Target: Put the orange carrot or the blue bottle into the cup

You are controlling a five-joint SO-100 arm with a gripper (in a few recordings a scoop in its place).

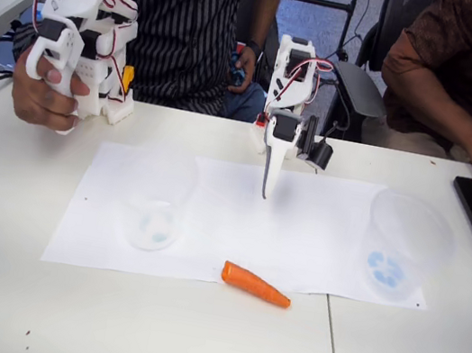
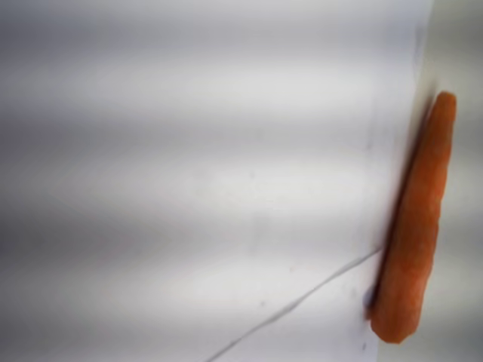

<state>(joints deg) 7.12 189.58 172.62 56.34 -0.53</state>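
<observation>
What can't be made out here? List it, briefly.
- Gripper, fixed view: whether its fingers are open or shut; seen edge-on, they merge.
- Orange carrot, wrist view: surface detail, blurred.
- Cup, fixed view: the pale mark at its base, too faint to read.

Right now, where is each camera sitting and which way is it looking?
Fixed view: sits in front of the table, raised, facing the arm and two seated people; it shows the gripper, the orange carrot, the cup, a wider cup.
Wrist view: rides on the arm, looking down at white paper; none of the arm appears.
Shared: the carrot at the paper's edge.
</observation>
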